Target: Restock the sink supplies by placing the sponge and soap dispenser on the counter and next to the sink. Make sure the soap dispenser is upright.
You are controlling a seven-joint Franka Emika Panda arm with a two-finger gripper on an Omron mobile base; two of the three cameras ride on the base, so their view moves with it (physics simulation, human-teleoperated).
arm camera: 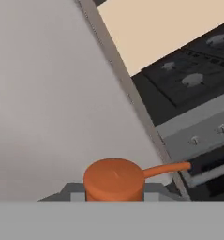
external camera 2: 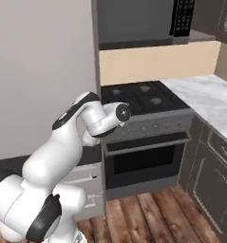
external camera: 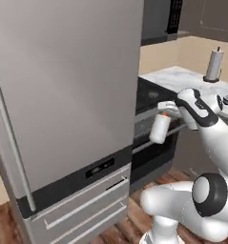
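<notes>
Fingers of the white arm's gripper (external camera: 166,113) clamp the small white cylindrical soap dispenser (external camera: 159,128) (orange pump top (arm camera: 114,179)), held in the air before the black stove (external camera 2: 143,102), beside the tall grey refrigerator (external camera: 63,95).

A tall grey fridge (external camera: 63,95) fills the left of the scene, with a long pale handle (external camera: 13,147) down its near edge, a dark band with a small display (external camera: 100,167) low on its door, and drawers (external camera: 87,209) beneath. Just right of it stands a black stove (external camera 2: 143,102) with four burners, a row of knobs (external camera 2: 155,126) along its grey front, and a dark oven door (external camera 2: 146,159) below. Above hangs a dark microwave (external camera 2: 143,21). A paper towel roll (external camera: 214,65) stands upright at the far right. The floor (external camera 2: 148,218) is brown wood planks
</notes>
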